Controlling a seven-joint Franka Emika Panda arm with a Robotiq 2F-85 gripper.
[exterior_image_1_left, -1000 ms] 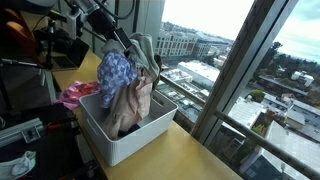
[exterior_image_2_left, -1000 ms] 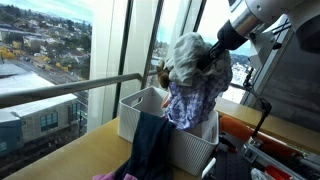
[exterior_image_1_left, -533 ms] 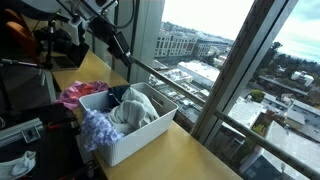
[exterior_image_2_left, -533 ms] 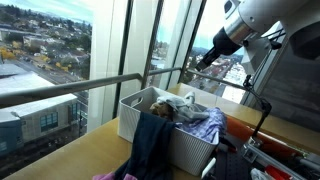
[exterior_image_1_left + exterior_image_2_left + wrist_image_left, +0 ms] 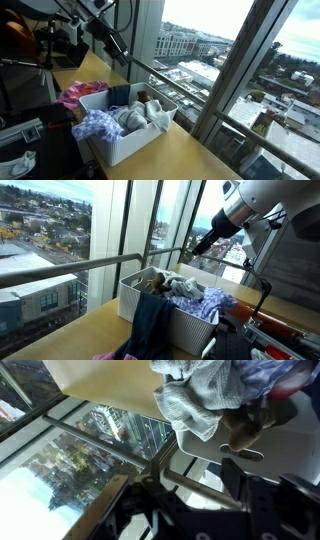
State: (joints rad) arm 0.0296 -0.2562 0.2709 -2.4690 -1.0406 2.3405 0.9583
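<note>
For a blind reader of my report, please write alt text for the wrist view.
The open gripper hangs empty, apart from a white bin heaped with clothes on a tan table. Beside them, a window rail and city buildings far below.

White plastic basket (image 5: 188,328) of crumpled clothes (image 5: 186,290) on tan wooden table (image 5: 70,340); dark blue garment (image 5: 150,330) draped over its near wall; black end effector (image 5: 195,251) above, apart.

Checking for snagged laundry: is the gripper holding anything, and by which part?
Nothing: the black gripper hangs empty above the white plastic bin of crumpled clothes.
</note>
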